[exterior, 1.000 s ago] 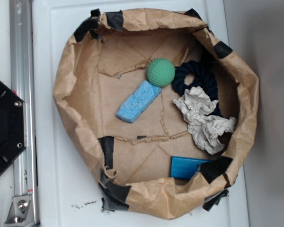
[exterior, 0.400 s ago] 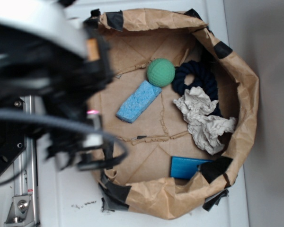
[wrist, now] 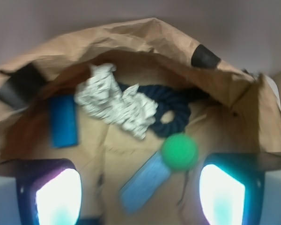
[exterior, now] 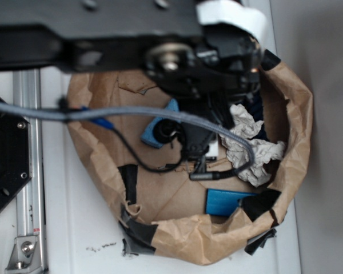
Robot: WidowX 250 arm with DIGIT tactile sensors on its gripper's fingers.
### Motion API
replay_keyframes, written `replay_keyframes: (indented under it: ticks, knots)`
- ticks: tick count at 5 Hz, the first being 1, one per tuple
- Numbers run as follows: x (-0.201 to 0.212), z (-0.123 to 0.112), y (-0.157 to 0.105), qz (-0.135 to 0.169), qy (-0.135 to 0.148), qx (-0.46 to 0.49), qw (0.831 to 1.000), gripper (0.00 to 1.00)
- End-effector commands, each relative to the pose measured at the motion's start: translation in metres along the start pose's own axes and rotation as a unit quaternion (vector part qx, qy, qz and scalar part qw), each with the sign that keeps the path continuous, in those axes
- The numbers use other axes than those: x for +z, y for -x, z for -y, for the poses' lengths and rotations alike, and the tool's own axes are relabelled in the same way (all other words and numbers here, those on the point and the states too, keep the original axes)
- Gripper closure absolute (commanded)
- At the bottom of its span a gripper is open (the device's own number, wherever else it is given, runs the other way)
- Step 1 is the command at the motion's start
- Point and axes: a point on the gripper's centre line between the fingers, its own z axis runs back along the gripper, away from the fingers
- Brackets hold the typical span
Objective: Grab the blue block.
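White table [exterior: 74,228] is carrying a crumpled brown paper basin [exterior: 188,242] patched with black tape. Nearest the wrist camera, the tool [wrist: 139,190] is hanging with its two fingers [wrist: 58,194] spread wide, gripping nothing. Just beyond it are lying the pale sponge bar [wrist: 145,182] and green ball [wrist: 179,151]. Left of the ball, the blue block [wrist: 64,121] is resting against the basin wall, beside crumpled white paper [wrist: 114,107]. Overhead, the blurred arm [exterior: 177,51] is covering the ball and rope [wrist: 171,105].

A white table [exterior: 68,228] carries a brown paper basin [exterior: 297,125] patched with black tape.
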Motion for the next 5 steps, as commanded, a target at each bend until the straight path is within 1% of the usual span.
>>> replay_keyframes:
  ticks: [1, 2, 3, 4, 5]
  knots:
    - [-0.061, 0.032, -0.005, -0.001, -0.017, -0.122, 0.992, 0.0]
    - [-0.073, 0.053, -0.005, 0.007, 0.022, -0.156, 0.988, 0.0]
    - [-0.069, 0.074, -0.005, 0.021, 0.073, -0.155, 0.985, 0.0]
    - [-0.068, 0.085, -0.011, 0.037, 0.095, -0.133, 0.986, 0.0]
    - [-0.08, 0.098, -0.018, 0.035, 0.115, -0.115, 0.986, 0.0]
